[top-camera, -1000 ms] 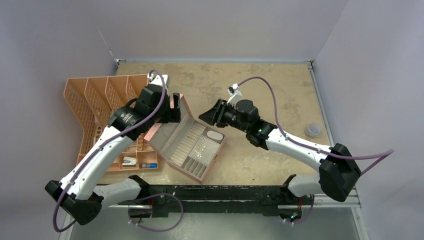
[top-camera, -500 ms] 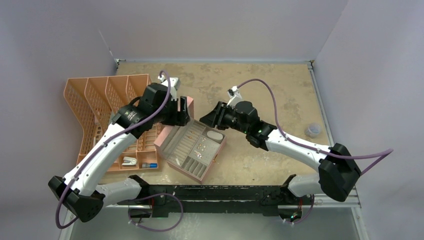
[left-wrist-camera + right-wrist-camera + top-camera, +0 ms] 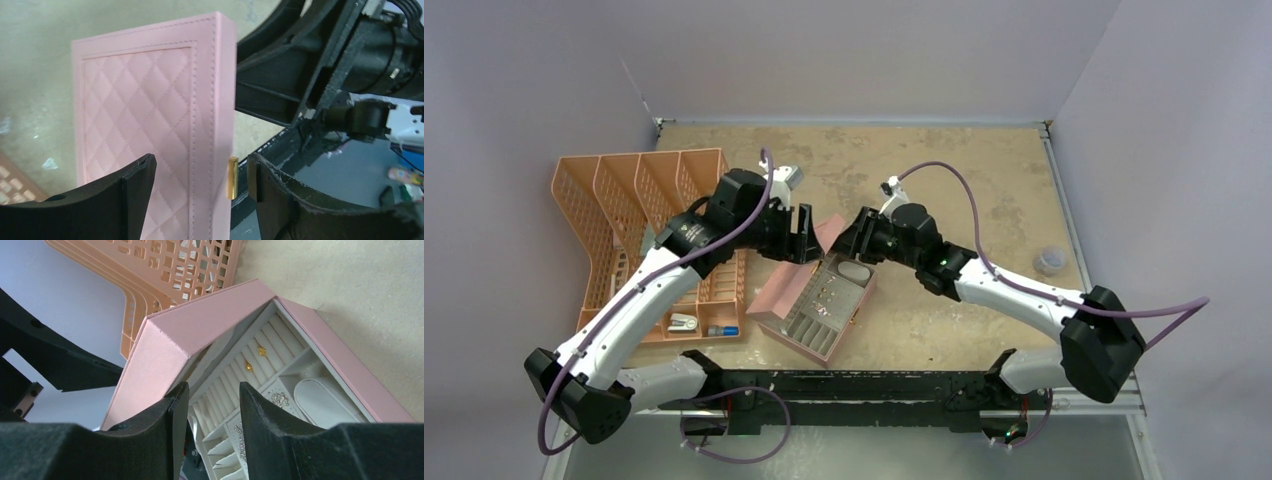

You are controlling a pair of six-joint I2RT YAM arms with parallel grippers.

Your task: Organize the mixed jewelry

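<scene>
- Beige, mottled tabletop (image 3: 964, 190) is sitting between pale lilac walls, with a peach lattice basket (image 3: 614, 200) lying at the left of the overhead view.
- A pink jewellery box (image 3: 824, 312) is lying at the centre, its quilted lid (image 3: 145, 100) leaning partway over the grey compartments.
- The left gripper (image 3: 200, 162) is straddling the lid's free edge with its fingers spread. A gap is showing between the gold clasp (image 3: 233, 177) and the right-hand finger, so nothing is being pinched.
- The right gripper (image 3: 214, 390) is hovering just right of the lid, fingers slightly apart and holding nothing.
- Two gold studs (image 3: 261, 351) are sitting in the ring-roll slots, with sparkly pieces (image 3: 280, 399) in the neighbouring compartment.
- A clear cup (image 3: 1049, 261) is standing near the right edge.
</scene>
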